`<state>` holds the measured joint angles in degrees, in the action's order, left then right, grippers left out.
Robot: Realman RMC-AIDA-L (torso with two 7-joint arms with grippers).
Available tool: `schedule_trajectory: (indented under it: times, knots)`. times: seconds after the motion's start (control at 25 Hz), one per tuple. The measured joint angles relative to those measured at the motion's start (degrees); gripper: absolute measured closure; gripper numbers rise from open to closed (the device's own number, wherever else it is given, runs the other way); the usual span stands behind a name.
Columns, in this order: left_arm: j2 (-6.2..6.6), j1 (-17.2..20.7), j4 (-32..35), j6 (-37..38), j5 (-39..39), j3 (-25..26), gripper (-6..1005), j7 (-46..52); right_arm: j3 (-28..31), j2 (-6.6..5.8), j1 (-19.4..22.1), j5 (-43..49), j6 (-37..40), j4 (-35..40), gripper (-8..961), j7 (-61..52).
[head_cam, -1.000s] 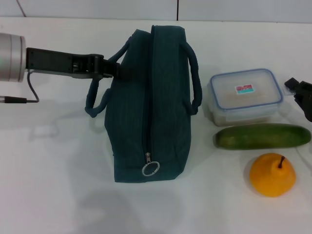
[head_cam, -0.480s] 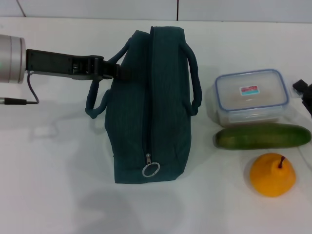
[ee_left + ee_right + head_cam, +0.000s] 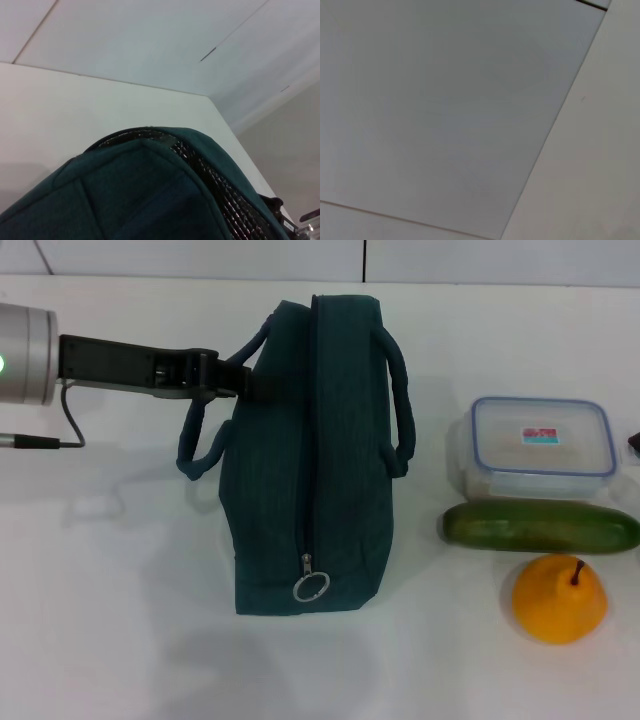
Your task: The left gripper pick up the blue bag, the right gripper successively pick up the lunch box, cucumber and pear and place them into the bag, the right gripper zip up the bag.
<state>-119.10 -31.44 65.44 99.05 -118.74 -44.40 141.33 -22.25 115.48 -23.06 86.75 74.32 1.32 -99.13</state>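
The blue bag (image 3: pixel 310 460) stands in the middle of the white table, its zip line on top and the ring pull (image 3: pixel 310 587) at the near end. My left gripper (image 3: pixel 236 380) reaches in from the left and is shut on the bag's upper left side by the handle (image 3: pixel 200 445). The left wrist view shows the bag (image 3: pixel 125 200) close up. The lunch box (image 3: pixel 541 445) is at the right, and only a dark sliver of my right gripper (image 3: pixel 635 443) shows at its right end. The cucumber (image 3: pixel 540 526) lies in front of the box, and the pear (image 3: pixel 559 597) in front of the cucumber.
White table top (image 3: pixel 110 580) spreads to the left and in front of the bag. A thin cable (image 3: pixel 70 420) loops under my left arm. The right wrist view shows only plain pale surfaces.
The lunch box has slid to the right and slightly nearer, following my right gripper as it drew back to the picture's right edge. The left gripper and bag have barely shifted.
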Motion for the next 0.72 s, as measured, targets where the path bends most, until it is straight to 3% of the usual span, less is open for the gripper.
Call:
schedule_trajectory:
  times: [0.72]
  knots:
    - [-0.17, -0.1, -0.3, -0.3, 0.0, -1.6, 939, 0.1, -0.4, 0.02, -2.2, -1.4, -1.9, 3.7, 911, 0.7]
